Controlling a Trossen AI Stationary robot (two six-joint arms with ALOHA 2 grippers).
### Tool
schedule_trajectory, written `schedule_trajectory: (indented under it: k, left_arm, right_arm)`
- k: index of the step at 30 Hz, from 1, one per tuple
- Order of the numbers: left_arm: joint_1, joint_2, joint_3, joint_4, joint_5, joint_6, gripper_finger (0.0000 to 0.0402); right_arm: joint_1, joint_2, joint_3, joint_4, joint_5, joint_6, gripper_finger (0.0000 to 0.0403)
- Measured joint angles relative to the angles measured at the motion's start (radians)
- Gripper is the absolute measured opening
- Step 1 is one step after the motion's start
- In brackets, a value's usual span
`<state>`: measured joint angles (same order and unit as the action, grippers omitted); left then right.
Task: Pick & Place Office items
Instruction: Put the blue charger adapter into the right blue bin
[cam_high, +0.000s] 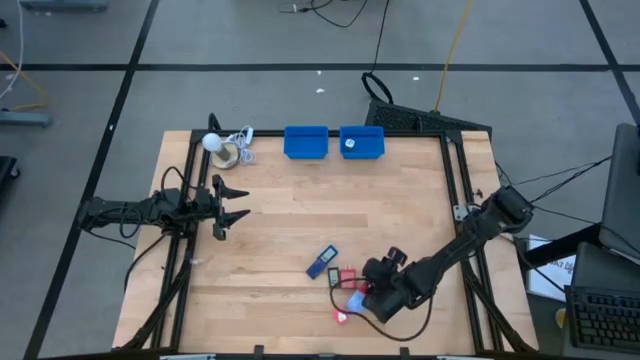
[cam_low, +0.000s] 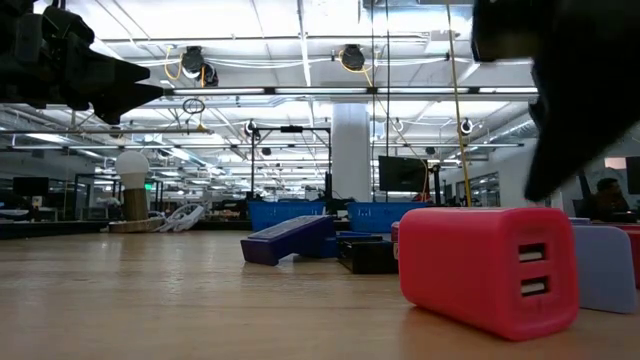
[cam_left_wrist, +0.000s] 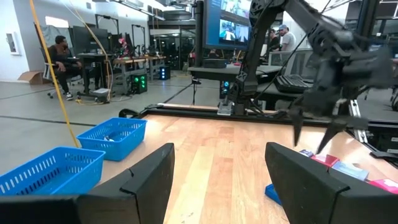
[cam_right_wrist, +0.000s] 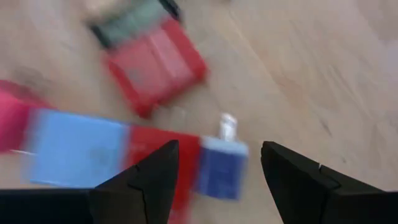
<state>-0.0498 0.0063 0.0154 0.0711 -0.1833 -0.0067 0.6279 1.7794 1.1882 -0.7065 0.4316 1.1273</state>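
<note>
While open, right gripper (cam_right_wrist: 214, 168) hovers over red blocks (cam_right_wrist: 155, 65).

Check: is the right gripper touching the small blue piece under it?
Apart. In the right wrist view the right gripper stands open with both fingers clear of the small blue piece, bare wood showing beside it. Nothing is held.

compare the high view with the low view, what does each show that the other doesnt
Only the high view shows the whole wooden table.

Only the low view shows the red block's two USB ports and the room behind.

Both show the two blue plastic bins, the dark blue rectangle and the white ball.
</note>
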Motion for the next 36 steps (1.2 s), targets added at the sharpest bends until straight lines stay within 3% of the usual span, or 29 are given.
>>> schedule_trajectory:
  k: [5, 14, 24, 28, 36]
  left_arm:
    - [0.000, 0.000, 0.000, 0.000, 0.000, 0.001, 0.0255]
    - [0.000, 0.000, 0.000, 0.000, 0.000, 0.001, 0.0255]
    - [0.000, 0.000, 0.000, 0.000, 0.000, 0.001, 0.0255]
    - [0.000, 0.000, 0.000, 0.000, 0.000, 0.000, 0.0255]
    - [0.000, 0.000, 0.000, 0.000, 0.000, 0.002, 0.0255]
  right_arm:
    - [-0.019, 0.000, -0.097, 0.045, -0.069, 0.049, 0.0219]
    - [-0.024, -0.005, -0.158, 0.061, -0.067, 0.125, 0.0219]
    - [-0.024, -0.004, -0.161, 0.111, -0.066, -0.042, 0.0218]
    - [-0.024, -0.003, -0.162, 0.155, -0.066, -0.154, 0.0202]
    - [-0.026, -0.002, -0.162, 0.173, -0.070, -0.169, 0.0143]
